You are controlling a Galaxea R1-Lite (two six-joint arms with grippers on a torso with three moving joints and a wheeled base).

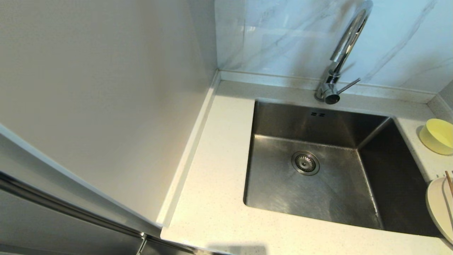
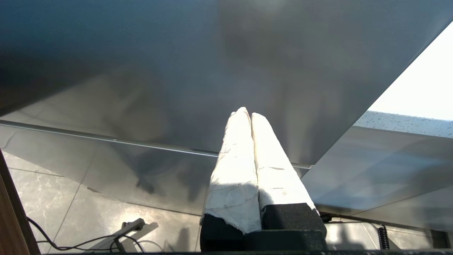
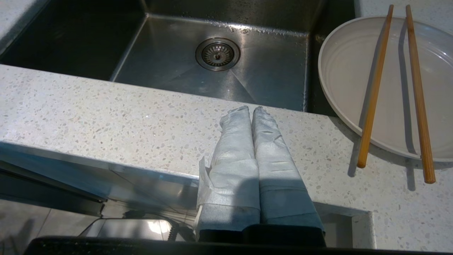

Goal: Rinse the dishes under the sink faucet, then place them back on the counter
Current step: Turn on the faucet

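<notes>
The pale yellow bowl (image 1: 440,135) stands on the counter (image 1: 212,198) to the right of the sink (image 1: 315,177). Nearer the front right, the off-white plate (image 1: 440,207) (image 3: 357,78) lies on the counter with its rim over the sink edge, two wooden chopsticks (image 3: 373,92) across it. The chrome faucet (image 1: 341,53) rises behind the empty basin. My right gripper (image 3: 251,108) is shut and empty above the counter's front edge, left of the plate. My left gripper (image 2: 246,112) is shut and empty, low beside a steel cabinet front. Neither arm shows in the head view.
A tall pale wall panel (image 1: 106,88) borders the counter on the left. The marble wall (image 1: 283,35) runs behind the faucet. The round strainer drain (image 1: 305,163) sits mid-basin. Cables lie on the tiled floor (image 2: 88,219) below the left gripper.
</notes>
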